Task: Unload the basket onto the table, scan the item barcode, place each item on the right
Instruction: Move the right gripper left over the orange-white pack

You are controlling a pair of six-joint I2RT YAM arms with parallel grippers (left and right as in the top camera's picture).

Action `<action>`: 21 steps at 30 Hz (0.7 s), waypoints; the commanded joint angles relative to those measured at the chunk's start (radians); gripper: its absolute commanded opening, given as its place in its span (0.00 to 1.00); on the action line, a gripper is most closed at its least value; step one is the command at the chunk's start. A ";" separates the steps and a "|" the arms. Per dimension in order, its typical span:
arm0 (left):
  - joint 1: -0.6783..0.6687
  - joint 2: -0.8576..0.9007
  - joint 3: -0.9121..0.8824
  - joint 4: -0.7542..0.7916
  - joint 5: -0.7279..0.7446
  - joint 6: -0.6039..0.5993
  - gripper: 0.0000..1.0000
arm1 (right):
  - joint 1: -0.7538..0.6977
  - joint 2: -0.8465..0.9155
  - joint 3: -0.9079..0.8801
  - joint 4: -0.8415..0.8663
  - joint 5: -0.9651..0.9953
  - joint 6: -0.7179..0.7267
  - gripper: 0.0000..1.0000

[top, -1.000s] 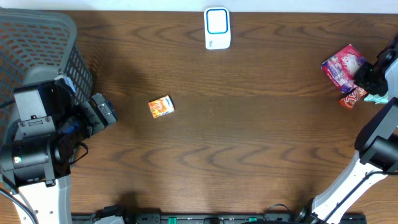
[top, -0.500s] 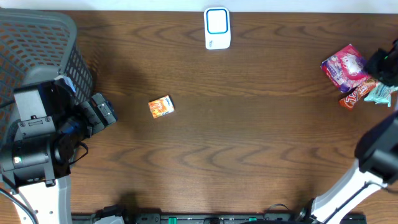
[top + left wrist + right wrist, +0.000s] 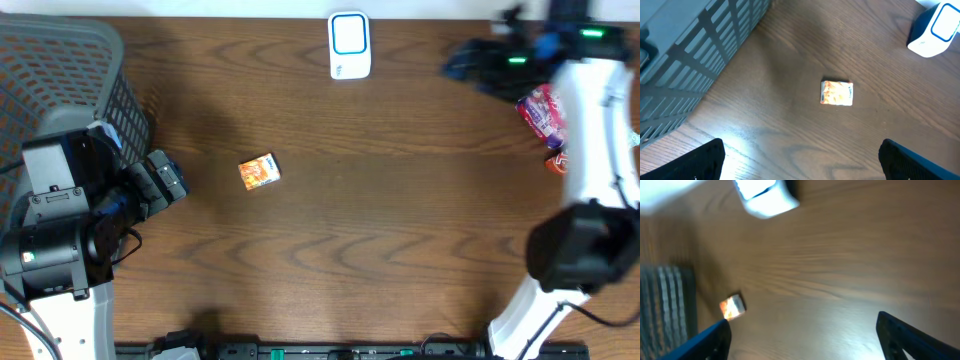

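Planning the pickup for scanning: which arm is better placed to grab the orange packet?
Left. The left tool is open, close beside the orange packet and facing it; the right tool hangs far off, beyond the scanner.

- We see a small orange box (image 3: 259, 172) lying flat on the brown tabletop (image 3: 400, 220), left of centre.
- A white scanner (image 3: 349, 45) (its face framed in blue) sits at the far edge, well apart from the box.
- A grey basket (image 3: 60, 70) takes the far left corner, and the left gripper (image 3: 168, 180) just beside it points toward the box.
- The right gripper (image 3: 458, 62) is a dark blur to the right of the scanner; its white arm (image 3: 590, 120) crosses a pink packet (image 3: 538, 108).
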 commanded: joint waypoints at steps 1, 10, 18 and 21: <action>0.003 0.000 0.010 0.000 -0.006 -0.005 0.98 | 0.154 0.072 -0.016 0.063 -0.044 -0.081 0.83; 0.003 0.000 0.010 0.000 -0.006 -0.005 0.98 | 0.487 0.291 -0.016 0.401 -0.041 -0.055 0.81; 0.003 0.000 0.010 0.000 -0.006 -0.005 0.98 | 0.632 0.423 -0.016 0.548 -0.015 -0.005 0.80; 0.003 0.000 0.010 0.000 -0.006 -0.005 0.98 | 0.653 0.448 -0.016 0.550 -0.011 -0.005 0.76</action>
